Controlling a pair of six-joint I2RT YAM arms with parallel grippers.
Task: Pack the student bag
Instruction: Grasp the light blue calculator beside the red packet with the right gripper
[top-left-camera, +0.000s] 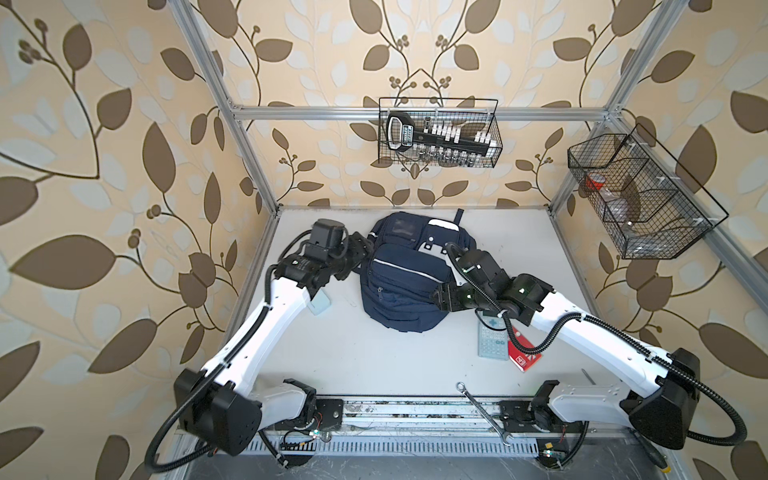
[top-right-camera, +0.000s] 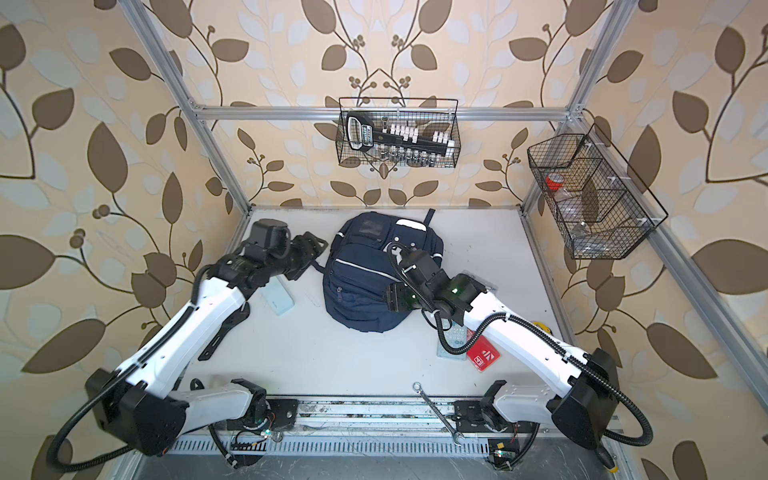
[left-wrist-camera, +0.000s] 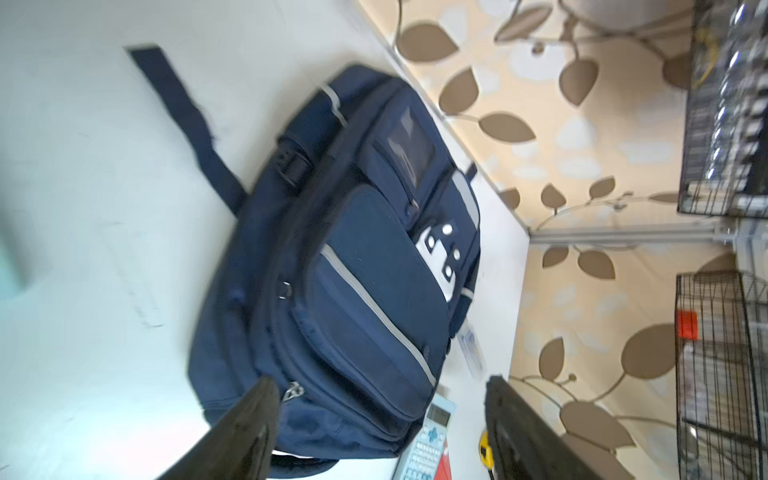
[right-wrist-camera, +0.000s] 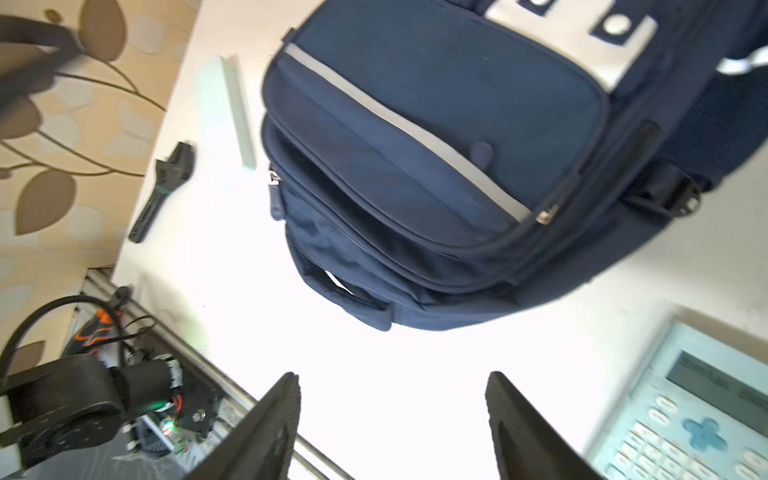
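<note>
The student bag (top-left-camera: 401, 274) (top-right-camera: 361, 286), navy with pale stripes and a white patch, lies front side up in the middle of the white table in both top views. Its front pockets (right-wrist-camera: 415, 137) look zipped. My left gripper (top-left-camera: 360, 246) (top-right-camera: 312, 246) hovers at the bag's left far side. In the left wrist view it is open (left-wrist-camera: 380, 382), with the bag (left-wrist-camera: 357, 270) beyond the fingers and nothing held. My right gripper (top-left-camera: 437, 297) (top-right-camera: 390, 297) is at the bag's right side. It is open (right-wrist-camera: 392, 376) over bare table, apart from the bag (right-wrist-camera: 457, 166).
A pale blue calculator (top-left-camera: 492, 338) (right-wrist-camera: 685, 415) and a red booklet (top-left-camera: 524, 357) lie under the right arm. A mint box (top-left-camera: 320, 305) sits left of the bag, near a black adjustable wrench (top-right-camera: 224, 332). A spanner (top-left-camera: 484, 413) lies at the front edge. Wire baskets (top-left-camera: 438, 133) (top-left-camera: 636, 195) hang on the walls.
</note>
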